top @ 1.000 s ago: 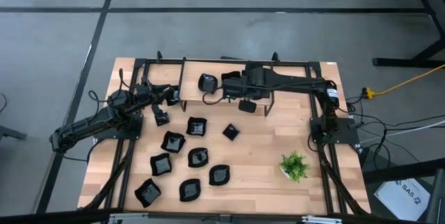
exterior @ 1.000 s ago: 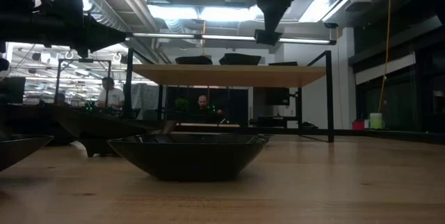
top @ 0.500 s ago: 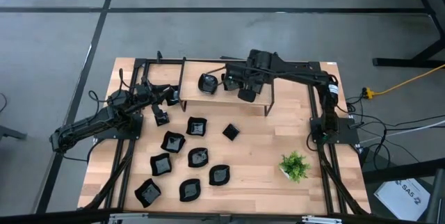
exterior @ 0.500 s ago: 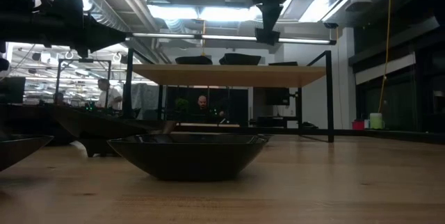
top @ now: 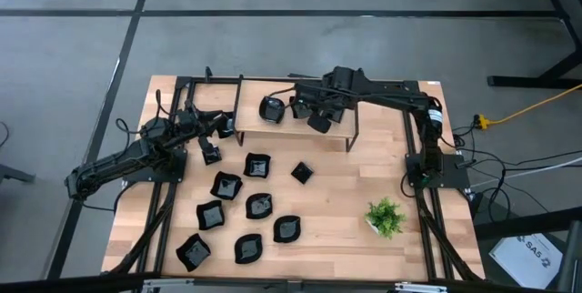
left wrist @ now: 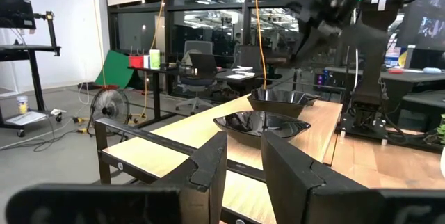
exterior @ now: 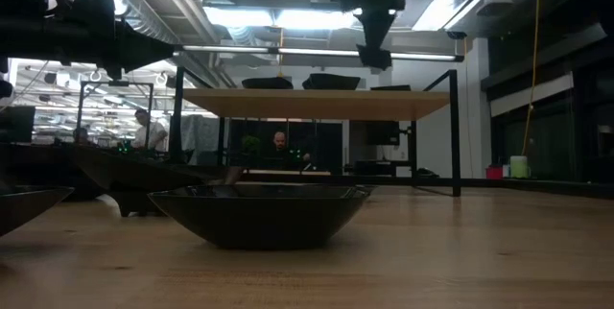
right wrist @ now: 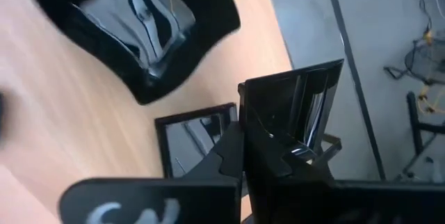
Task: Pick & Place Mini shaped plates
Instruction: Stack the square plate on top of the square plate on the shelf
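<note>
The right gripper (top: 314,122) hung above the raised pale wooden shelf (top: 338,138), fingers pinched tight on a glossy black square plate (right wrist: 299,123). A glossy black wavy-edged dish (right wrist: 139,29) lay on the shelf boards below. The left gripper (top: 211,155) waited partly open, empty, near more shiny black dishes (top: 257,165) on the table.

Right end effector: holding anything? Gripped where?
Yes. The right end effector is shut on a square black plate, pinching its rim at one edge, above the shelf. The left end effector holds nothing.
</note>
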